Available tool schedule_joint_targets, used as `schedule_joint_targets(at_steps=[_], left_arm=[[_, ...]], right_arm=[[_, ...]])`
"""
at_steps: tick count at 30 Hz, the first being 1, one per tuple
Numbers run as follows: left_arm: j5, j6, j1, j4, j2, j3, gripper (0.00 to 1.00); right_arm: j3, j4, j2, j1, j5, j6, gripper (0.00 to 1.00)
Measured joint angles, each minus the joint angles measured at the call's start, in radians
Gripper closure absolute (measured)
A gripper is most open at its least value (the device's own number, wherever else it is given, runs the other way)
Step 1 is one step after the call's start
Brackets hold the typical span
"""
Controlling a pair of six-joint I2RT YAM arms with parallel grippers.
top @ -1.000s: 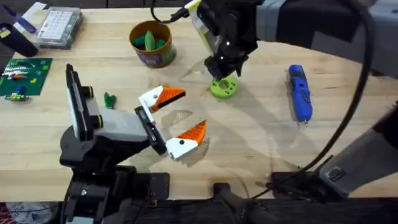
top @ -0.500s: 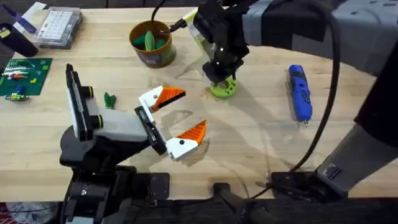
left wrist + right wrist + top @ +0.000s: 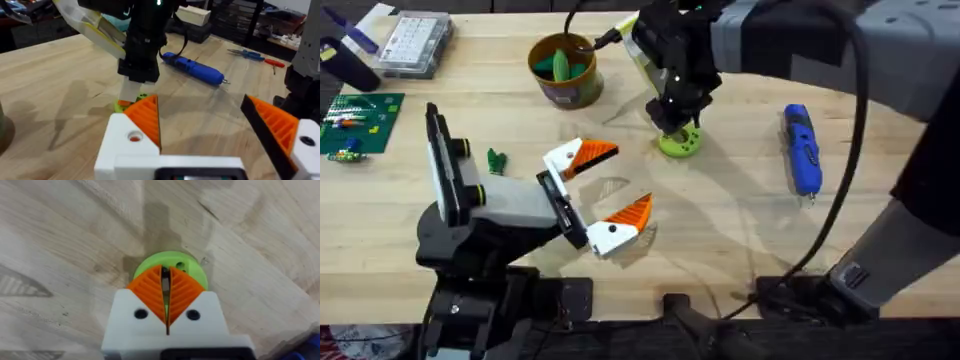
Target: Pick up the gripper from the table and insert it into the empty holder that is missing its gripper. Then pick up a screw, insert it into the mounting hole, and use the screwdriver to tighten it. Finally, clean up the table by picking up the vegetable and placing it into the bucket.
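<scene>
Your right gripper (image 3: 166, 287) is pressed nearly closed on something thin and dark directly over the green disc (image 3: 680, 142). Your left gripper (image 3: 608, 190) hangs wide open, holding nothing. The screwdriver (image 3: 801, 148) lies on the table (image 3: 720, 220), the bucket (image 3: 564, 70) farther back.

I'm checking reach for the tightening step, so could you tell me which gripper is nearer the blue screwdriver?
The right gripper: it sits over the green disc, just left of the screwdriver in the overhead view. The left gripper hangs farther off, nearer the table's middle.
</scene>
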Motion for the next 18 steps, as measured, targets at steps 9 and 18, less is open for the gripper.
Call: schedule_joint_targets(at_steps=[9,18], left_arm=[[0.000,0.000,0.000,0.000,0.000,0.000,0.015],[0.000,0.000,0.000,0.000,0.000,0.000,0.015]], right_arm=[[0.000,-0.021,-0.098,0.000,0.000,0.000,0.997],[0.001,-0.077,-0.257,0.007,-0.003,0.000,0.997]])
